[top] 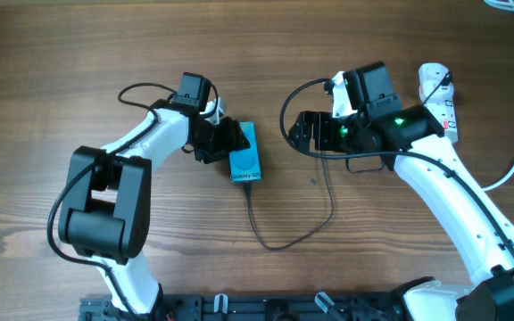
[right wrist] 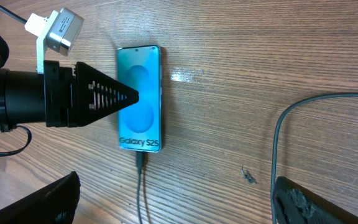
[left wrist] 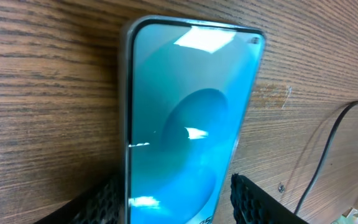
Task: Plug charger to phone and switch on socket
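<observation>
Teal-glass phone (top: 245,153) lies mid-table, charger (right wrist: 142,180) at its near end — rigid, likely slick, best held by its long edges, the left gripper (top: 228,143) over it — right gripper (top: 303,132) jaws apart.

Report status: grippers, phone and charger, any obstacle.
Left gripper over phone, grip unclear; right gripper open, empty. Charger tip in phone's bottom edge. Socket at far right, switch unreadable. No obstacle seen.

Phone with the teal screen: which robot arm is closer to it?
Left. The left gripper has its jaws over the phone. The right gripper sits open, apart from it, nearer the socket.
</observation>
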Robot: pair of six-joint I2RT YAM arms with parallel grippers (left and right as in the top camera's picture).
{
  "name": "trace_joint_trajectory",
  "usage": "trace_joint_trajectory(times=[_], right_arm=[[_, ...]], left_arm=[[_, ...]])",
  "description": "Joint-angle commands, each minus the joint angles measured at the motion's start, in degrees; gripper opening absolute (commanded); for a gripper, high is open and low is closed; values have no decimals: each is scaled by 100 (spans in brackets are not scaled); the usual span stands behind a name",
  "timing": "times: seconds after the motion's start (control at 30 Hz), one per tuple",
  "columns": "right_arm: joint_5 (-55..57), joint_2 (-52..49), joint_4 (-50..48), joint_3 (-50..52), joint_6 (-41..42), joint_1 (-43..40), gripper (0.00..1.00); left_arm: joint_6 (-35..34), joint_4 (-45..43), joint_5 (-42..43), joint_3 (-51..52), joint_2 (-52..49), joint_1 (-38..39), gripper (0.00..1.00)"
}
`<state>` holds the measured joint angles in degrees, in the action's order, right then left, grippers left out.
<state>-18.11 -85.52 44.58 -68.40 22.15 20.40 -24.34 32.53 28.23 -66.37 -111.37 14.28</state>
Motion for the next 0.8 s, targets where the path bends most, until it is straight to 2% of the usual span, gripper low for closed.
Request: trace_joint_trajectory(times=[0.0, 0.27, 0.33, 0.47, 0.53, 0.63, 0.7, 0.73, 0.77], right_arm=[[61, -22, -17, -48, -111, -13, 100], [61, -22, -17, -48, -109, -13, 100], [61, -22, -17, -48, -109, -13, 100], [61, -22, -17, -48, -111, -13, 100], [61, -22, -17, -48, -109, -13, 100], [61, -22, -17, -48, -109, -13, 100], [61, -22, -17, -48, -109, -13, 100], [61, -22, -20, -48, -109, -13, 100], [61, -22, -17, -48, -109, -13, 100]], left_arm=[[7, 83, -363, 190, -201, 0, 61], [9, 85, -361, 188, -201, -7, 60], [9, 83, -363, 186, -201, -70, 57], [-15, 216, -350, 186, -199, -857, 54], [-192, 111, 116, 186, -199, -1510, 53], [-380, -286, 986, 186, -199, -2315, 33], [-271, -304, 876, 186, -199, -2802, 21], [-319, -256, 885, 186, -199, -2929, 10], [-317, -234, 883, 186, -199, -3005, 4]])
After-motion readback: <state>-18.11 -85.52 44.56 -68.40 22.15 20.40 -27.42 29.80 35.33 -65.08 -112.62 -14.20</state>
